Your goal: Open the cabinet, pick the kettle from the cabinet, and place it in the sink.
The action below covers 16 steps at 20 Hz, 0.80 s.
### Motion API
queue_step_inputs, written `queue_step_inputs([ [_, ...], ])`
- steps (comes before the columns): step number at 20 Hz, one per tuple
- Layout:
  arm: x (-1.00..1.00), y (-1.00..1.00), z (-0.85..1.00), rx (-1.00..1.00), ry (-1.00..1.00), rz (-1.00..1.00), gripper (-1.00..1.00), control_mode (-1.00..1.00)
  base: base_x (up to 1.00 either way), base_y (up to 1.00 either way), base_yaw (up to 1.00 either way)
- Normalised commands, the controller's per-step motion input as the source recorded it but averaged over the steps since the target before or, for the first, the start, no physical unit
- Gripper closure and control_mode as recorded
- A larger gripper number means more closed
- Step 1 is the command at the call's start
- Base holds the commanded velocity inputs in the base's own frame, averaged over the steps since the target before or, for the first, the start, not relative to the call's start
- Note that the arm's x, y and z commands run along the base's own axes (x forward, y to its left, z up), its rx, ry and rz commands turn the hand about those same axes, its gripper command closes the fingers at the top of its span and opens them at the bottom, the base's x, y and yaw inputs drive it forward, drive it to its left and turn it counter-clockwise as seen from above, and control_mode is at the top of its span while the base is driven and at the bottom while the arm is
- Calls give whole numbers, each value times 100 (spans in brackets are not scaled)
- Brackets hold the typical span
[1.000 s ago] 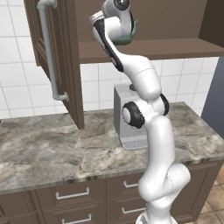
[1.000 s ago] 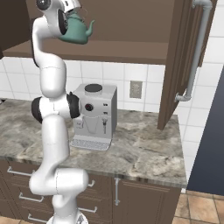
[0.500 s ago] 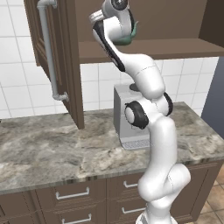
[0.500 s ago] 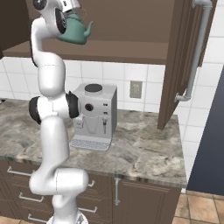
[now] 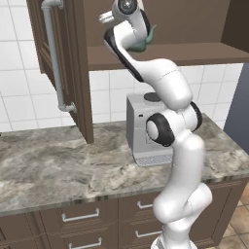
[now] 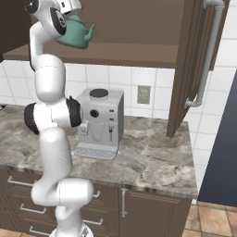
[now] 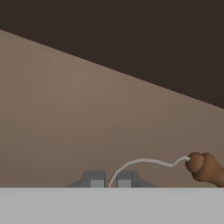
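Kettle (image 5: 144, 43) peeks out teal from behind the raised arm in the left base view, level with the cabinet (image 5: 160, 56) shelf edge, whose door stands swung open at left. A grey coffee machine (image 5: 146, 131) sits on the marbled counter (image 5: 53, 170) below.

Right base view: the kettle (image 6: 76, 33) hangs at the hand in front of the shelf (image 6: 115, 52), spout pointing right, above the coffee machine (image 6: 98, 122).

Hand view: the gripper (image 7: 109, 181) has its 2 tips pressed close on the kettle's thin wire handle (image 7: 144, 162), its brown grip at right.
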Motion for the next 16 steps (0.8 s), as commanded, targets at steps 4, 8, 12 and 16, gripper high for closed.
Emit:
queue_step_inputs([
  [4, -38, -2, 0, 0, -7, -16, 100, -100, 0, 0, 0],
  [8, -49, -4, -1, 0, -10, -19, 100, -100, 0, 0, 0],
  [12, -59, -5, -2, 1, -10, -19, 100, -100, 0, 0, 0],
  [16, -63, -8, 0, 5, -13, -17, 100, -100, 0, 0, 0],
])
